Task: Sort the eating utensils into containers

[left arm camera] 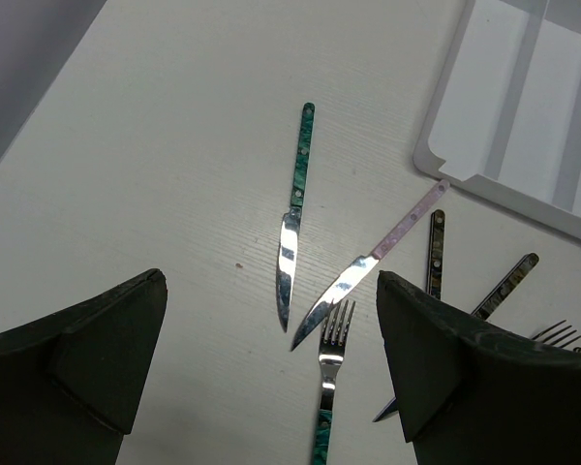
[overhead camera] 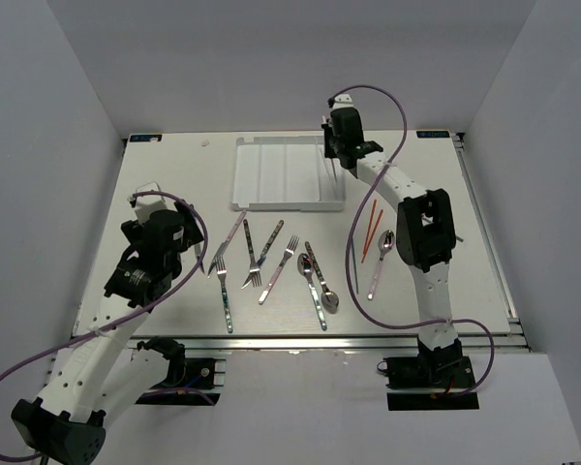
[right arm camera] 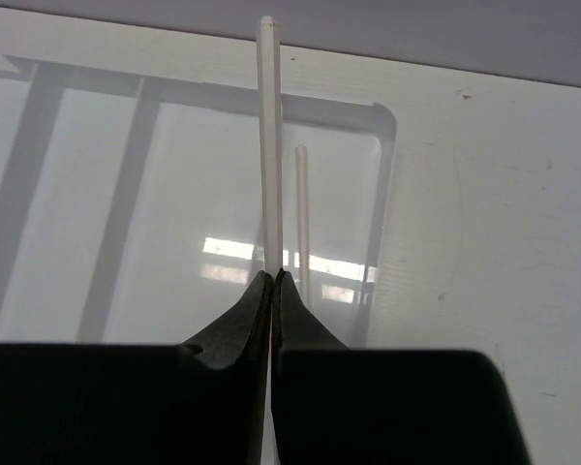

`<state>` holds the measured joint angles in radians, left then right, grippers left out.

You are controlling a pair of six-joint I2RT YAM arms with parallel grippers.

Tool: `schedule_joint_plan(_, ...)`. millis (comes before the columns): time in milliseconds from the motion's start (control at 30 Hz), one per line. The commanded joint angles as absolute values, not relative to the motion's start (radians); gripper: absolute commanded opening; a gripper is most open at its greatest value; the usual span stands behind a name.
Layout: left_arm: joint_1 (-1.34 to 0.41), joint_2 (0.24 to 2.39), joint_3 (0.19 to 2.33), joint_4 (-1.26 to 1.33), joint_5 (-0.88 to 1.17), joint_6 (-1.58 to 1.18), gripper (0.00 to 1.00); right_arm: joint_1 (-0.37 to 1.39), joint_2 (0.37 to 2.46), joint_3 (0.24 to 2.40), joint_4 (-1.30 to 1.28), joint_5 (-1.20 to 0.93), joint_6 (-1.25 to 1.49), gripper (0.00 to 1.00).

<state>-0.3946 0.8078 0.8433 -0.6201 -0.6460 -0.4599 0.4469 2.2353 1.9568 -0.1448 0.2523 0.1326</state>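
Barely begun, I judge: the right end effector [right arm camera: 273, 276] grips a white chopstick [right arm camera: 268, 145] over the tray's [overhead camera: 289, 207] right slot, the left end effector [left arm camera: 271, 291] hangs released above knives [left arm camera: 289, 247], and other cutlery [overhead camera: 279, 269] lies unsorted on the counter [overhead camera: 174, 184]

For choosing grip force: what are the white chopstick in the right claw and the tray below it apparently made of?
White chopstick: probably plastic, smooth, uniformly opaque white; could be coated wood. Tray: likely moulded plastic, glossy; its floor mirrors bright light and its corner is rounded.
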Motion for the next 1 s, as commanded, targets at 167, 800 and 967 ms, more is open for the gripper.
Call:
schedule_joint_plan(167,-0.388,0.818,0.842,-0.614,-0.641,-0.453,0.98,0.393,2.322,1.988,0.058,0.163,0.055,0.00)
schedule_joint_plan(800,-0.388,0.815,0.841,-0.615,-0.643,-0.451,0.98,0.394,2.103,1.781,0.052,0.244,0.192,0.63)
schedule_joint_plan(967,-0.388,0.808,0.842,-0.617,-0.652,-0.454,0.98,0.408,1.915,1.656,-0.201,0.264,0.279,0.89)
